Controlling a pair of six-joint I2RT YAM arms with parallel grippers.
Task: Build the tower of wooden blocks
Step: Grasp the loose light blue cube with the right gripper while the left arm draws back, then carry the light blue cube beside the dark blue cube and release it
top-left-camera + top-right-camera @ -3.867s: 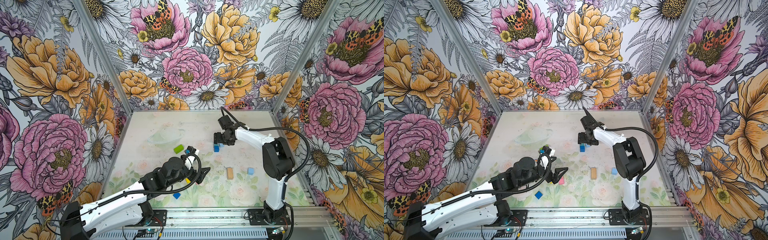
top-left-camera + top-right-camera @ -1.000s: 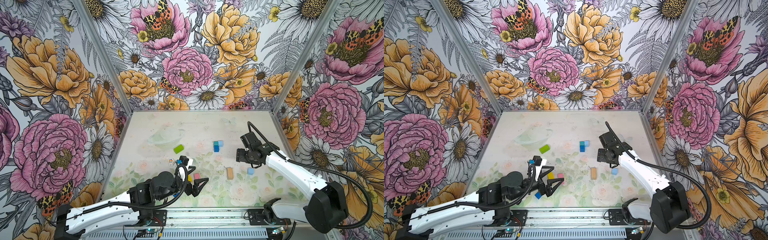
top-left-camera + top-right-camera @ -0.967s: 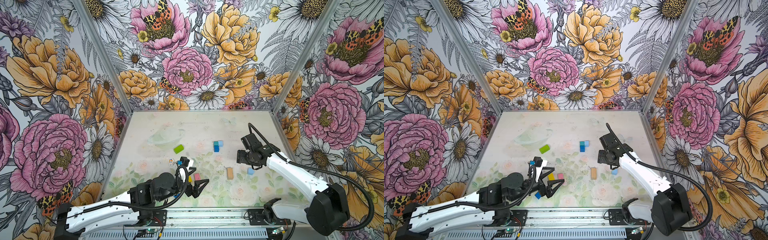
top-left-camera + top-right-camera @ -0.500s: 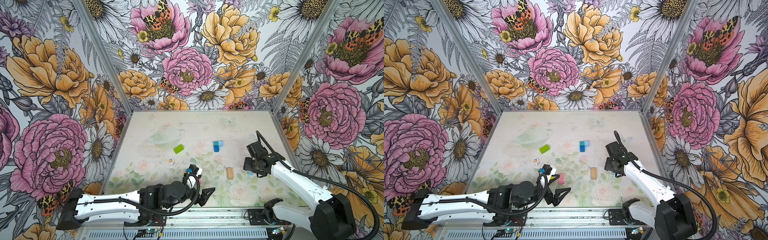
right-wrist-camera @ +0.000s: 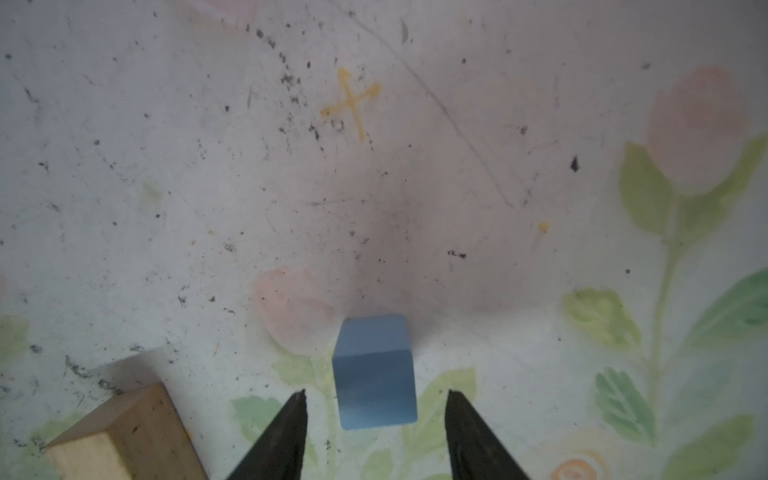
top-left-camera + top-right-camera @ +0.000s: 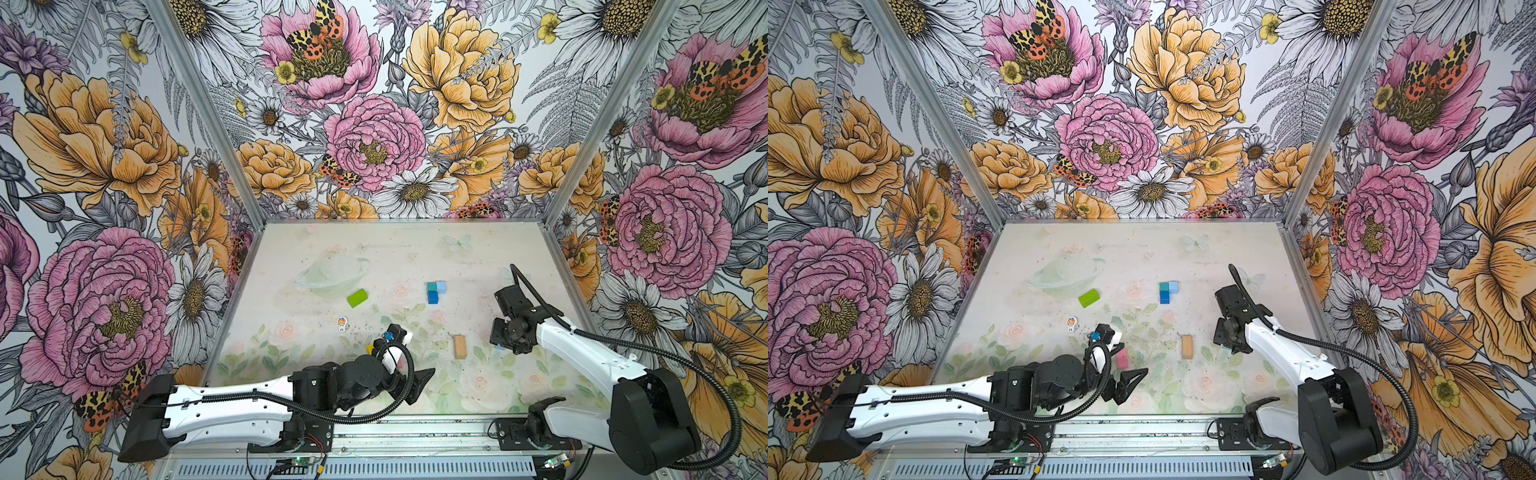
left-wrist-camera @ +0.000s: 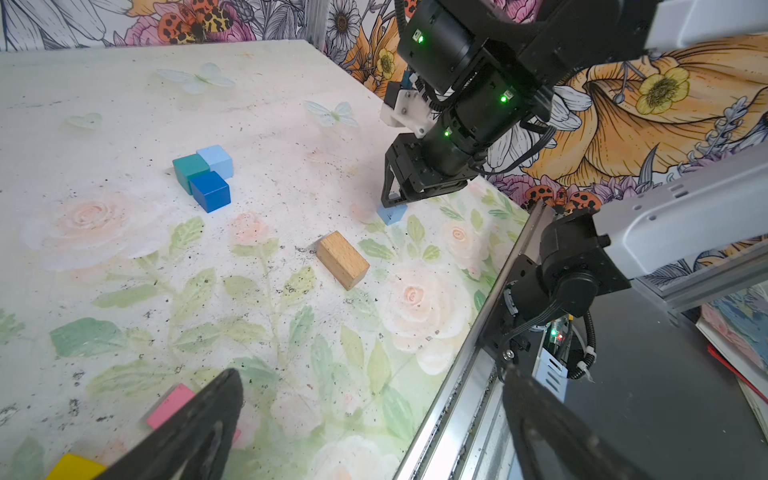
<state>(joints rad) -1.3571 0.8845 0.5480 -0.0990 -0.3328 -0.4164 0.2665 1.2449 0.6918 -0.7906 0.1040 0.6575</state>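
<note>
Right claw set around a loose cube, and the tower is hardly begun.

In both top views the teal cube [image 6: 431, 286], the placed light blue cube [image 6: 441, 286] and the dark blue cube [image 6: 433, 296] touch in one flat group on the table [image 6: 415, 249], with nothing stacked. The green brick [image 6: 357, 298] and tan brick [image 6: 459, 347] lie well apart from it. In the left wrist view the left gripper [image 7: 370, 374] is spread wide and empty, with the pink brick [image 7: 170, 405] and yellow brick [image 7: 75, 467] near one finger. In the right wrist view the right gripper [image 5: 375, 394] is spread on both sides of the loose light blue cube [image 5: 374, 365], a gap at each side, so it is not pinching yet. I judge that only a base exists, and this cube and all four bricks are left to place.
</note>
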